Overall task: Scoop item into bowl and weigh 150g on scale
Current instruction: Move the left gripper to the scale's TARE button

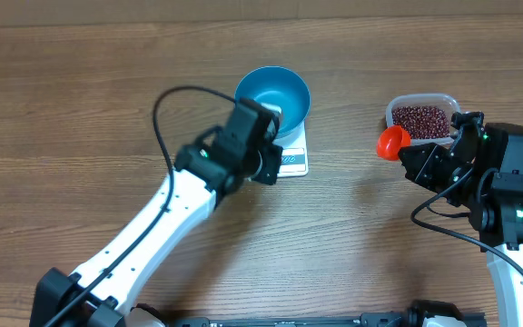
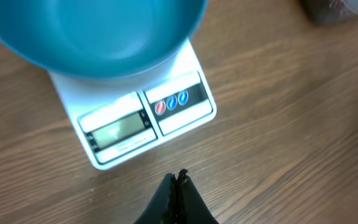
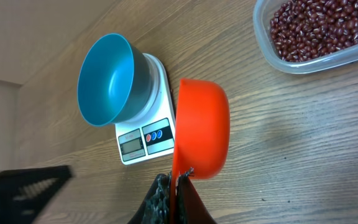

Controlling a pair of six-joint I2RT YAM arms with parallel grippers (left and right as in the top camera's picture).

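Your right gripper (image 3: 176, 179) was clamped on the orange scoop (image 3: 202, 127), which hung on edge between the scale (image 3: 143, 138) and the clear tub (image 3: 291, 65). Your left gripper (image 2: 179, 182) was pressed together on nothing, just off the scale's display edge. The deep blue bowl (image 3: 107, 78) sat empty on the scale. The beans (image 3: 319, 25), small, glossy and dark red, lay heaped in the tub, well apart from the scale.

There are one bowl (image 1: 273, 95), one scale (image 1: 294, 163), one tub (image 3: 303, 65) of many beans (image 1: 421, 121), one scoop (image 1: 392, 141) and two arms (image 1: 166, 218) (image 1: 514, 222).
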